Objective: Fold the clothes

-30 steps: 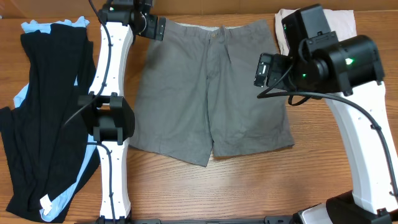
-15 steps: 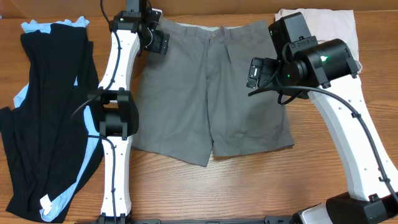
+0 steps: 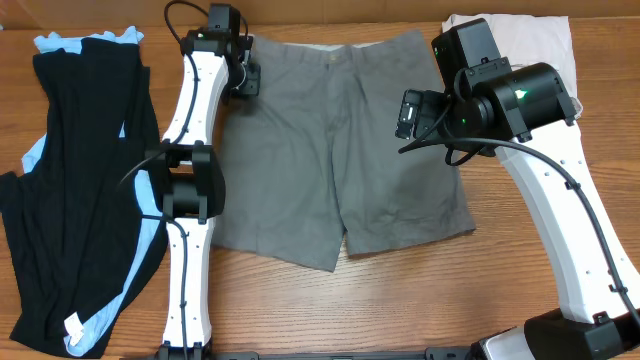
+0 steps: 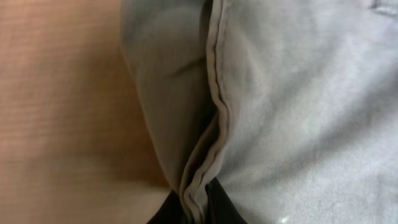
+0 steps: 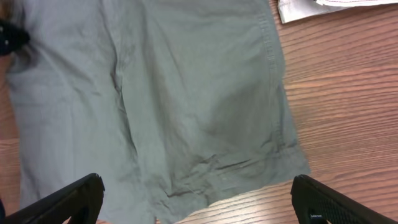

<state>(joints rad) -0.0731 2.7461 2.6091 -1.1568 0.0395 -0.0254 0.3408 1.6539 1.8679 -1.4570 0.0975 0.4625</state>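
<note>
The medium-grey woven cotton shorts (image 3: 340, 150) lie flat on the wooden table (image 3: 400, 300). The left gripper (image 4: 196, 205) pinches their side seam, seemingly near the waistband; the right gripper (image 5: 199, 198) hangs spread over the opposite leg. Best to lift low and keep the pinch deep.

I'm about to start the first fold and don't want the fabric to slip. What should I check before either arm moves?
1. Hold by left gripper on shorts: ok, shut on the side seam below the waistband.
2. Hold by right gripper: not ok, open above the shorts, holding nothing.
3. Shorts flat: ok, spread on the table, light wrinkles only.
4. Clear of beige shorts: cannot tell, their edges lie close at the far corner.
5. Clear of black garment: ok, bare table shows between them.
</note>
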